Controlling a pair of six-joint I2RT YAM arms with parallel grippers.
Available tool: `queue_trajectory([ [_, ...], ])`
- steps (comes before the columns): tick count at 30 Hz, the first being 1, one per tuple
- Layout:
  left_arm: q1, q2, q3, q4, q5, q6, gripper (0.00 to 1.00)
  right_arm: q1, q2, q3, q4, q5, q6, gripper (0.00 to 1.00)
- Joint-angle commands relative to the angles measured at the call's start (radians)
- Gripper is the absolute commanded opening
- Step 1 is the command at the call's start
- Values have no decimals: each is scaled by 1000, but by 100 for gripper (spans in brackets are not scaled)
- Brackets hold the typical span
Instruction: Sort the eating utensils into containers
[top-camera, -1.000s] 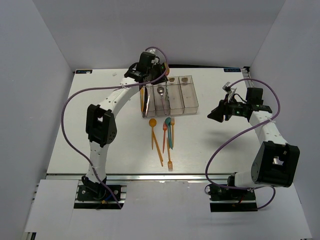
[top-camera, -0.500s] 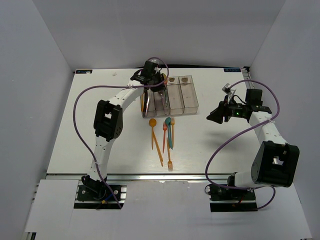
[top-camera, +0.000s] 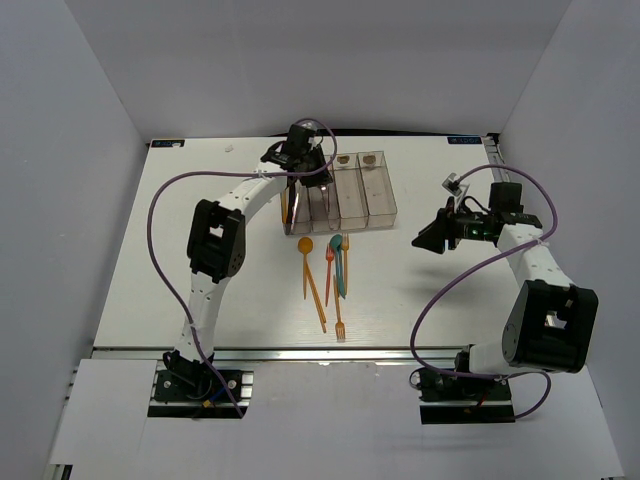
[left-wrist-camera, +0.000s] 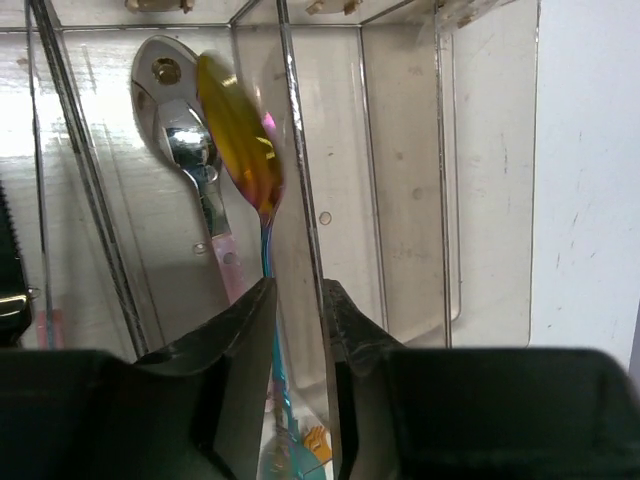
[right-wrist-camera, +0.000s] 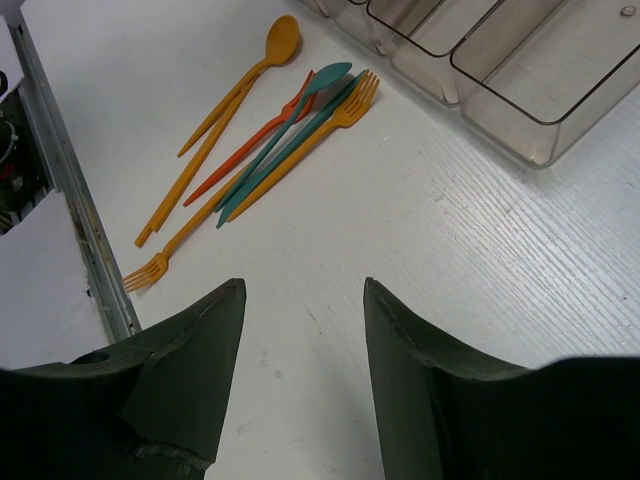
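The shiny gold-tinted metal spoon with a bluish handle (left-wrist-camera: 240, 130) is inside the row of four clear plastic bins (top-camera: 380, 195). It's tilted, bowl leaning at the divider wall, in the same compartment as a silver spoon with a pinkish handle (left-wrist-camera: 185, 110) lying flat on the floor of it.

The left hand (left-wrist-camera: 298, 295) is right over that compartment with the gold spoon's handle running between its fingers. The gap is narrow but looks a bit wider than the handle, so honestly I can't tell if it's gripping or has let go.

My guess is that spoon is light, stiff and slick. Pinch it across the handle, never the curved bowl.

Just in front of the bins, a bunch of orange, red and teal plastic spoons and forks (right-wrist-camera: 280, 140) lies loose on the white bench (top-camera: 200, 260). Those look featherlight and flat, so they'd probably skid. I'd take them mid-handle.

The right hand (right-wrist-camera: 303, 290) hangs off to the right of the bins, fingers spread wide, holding nothing.
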Motion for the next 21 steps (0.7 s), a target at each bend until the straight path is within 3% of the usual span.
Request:
queue_trajectory([
  [1,16,-37,25,5,-10,13,37,4,2,-9,-37,-28,-36,58],
  [5,28,-37,51,-17,-7,13,45,18,5,-2,-44,-26,-36,58],
  [10,42,-84,59,-29,3,45,46,63,11,13,-86,3,-82,58],
  [15,68,-269,-70,-38,36,95,45,213,15,16,-117,136,-79,57],
  [20,93,-561,-376,16,16,128,11,435,10,-10,-19,355,56,56],
  [21,96,-616,-504,29,11,128,10,469,19,-10,22,442,124,57],
])
